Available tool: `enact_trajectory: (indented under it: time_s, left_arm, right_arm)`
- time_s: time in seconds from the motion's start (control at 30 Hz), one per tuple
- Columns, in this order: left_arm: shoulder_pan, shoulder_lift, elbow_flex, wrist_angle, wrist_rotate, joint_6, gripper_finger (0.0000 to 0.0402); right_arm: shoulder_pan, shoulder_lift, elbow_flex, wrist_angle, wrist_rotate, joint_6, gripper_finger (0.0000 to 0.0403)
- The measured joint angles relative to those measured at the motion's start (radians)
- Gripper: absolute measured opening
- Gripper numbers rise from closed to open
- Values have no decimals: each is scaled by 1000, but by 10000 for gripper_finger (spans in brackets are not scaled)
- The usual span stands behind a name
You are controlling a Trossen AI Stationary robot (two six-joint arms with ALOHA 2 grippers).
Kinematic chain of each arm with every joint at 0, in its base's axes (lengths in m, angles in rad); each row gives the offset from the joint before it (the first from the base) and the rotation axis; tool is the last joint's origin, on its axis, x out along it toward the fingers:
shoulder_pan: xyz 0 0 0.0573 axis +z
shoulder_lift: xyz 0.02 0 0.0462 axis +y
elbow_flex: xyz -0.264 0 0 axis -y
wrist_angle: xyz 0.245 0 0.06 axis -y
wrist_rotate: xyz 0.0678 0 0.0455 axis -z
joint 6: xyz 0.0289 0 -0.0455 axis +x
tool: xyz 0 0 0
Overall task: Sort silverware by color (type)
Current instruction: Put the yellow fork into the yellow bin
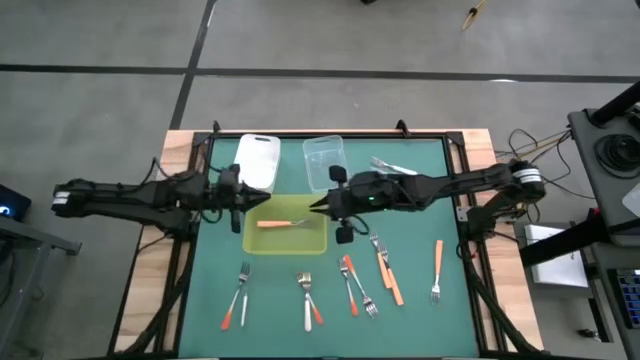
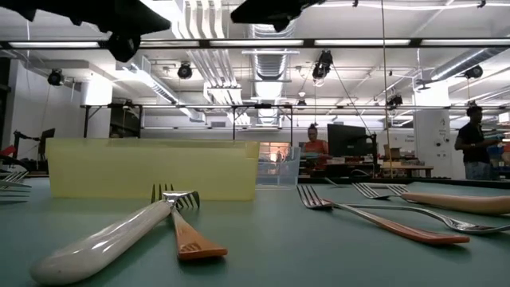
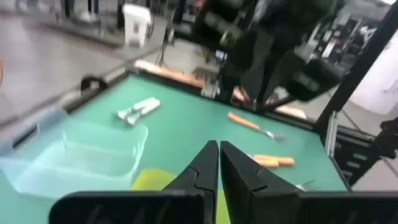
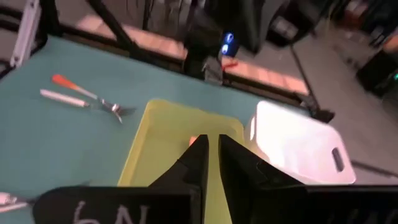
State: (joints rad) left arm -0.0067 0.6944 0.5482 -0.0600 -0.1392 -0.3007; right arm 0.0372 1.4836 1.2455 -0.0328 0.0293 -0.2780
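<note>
Barely begun, judging by the layout: one orange-handled fork [image 1: 281, 223] lying in the yellow-green tray [image 1: 258, 243]; about eight forks [image 1: 347, 283] scattered across the near surface [image 1: 480, 300], two more utensils [image 1: 392, 166] far right beside the clear tub [image 1: 322, 160]. Right pincer [image 1: 322, 205] over the tray's right edge, fingers nearly together and empty; left pincer [image 1: 255, 201] at its far left edge, likewise narrow, holding nothing.

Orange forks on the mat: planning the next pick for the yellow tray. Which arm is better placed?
Probably right. The right gripper hangs over the tray, nearer the orange forks. The left gripper is across it.
</note>
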Motion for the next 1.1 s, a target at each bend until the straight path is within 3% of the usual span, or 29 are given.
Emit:
enact_trajectory:
  time_s: [0.4, 0.57, 0.87, 1.1]
  left_arm:
    - [-6, 270, 146, -303, 28, -119, 0]
    - [-8, 365, 204, -351, 28, -124, 0]
    - [-24, 501, 333, -409, 106, -75, 0]
    - [-63, 611, 395, -491, 107, -4, 0]
  right_arm:
    - [0, -212, -354, 293, -1, -13, 27]
    - [-1, -257, -455, 396, 0, -33, 27]
    - [-19, -263, -481, 409, -1, -75, 27]
    - [-18, -266, -481, 401, -2, -91, 27]
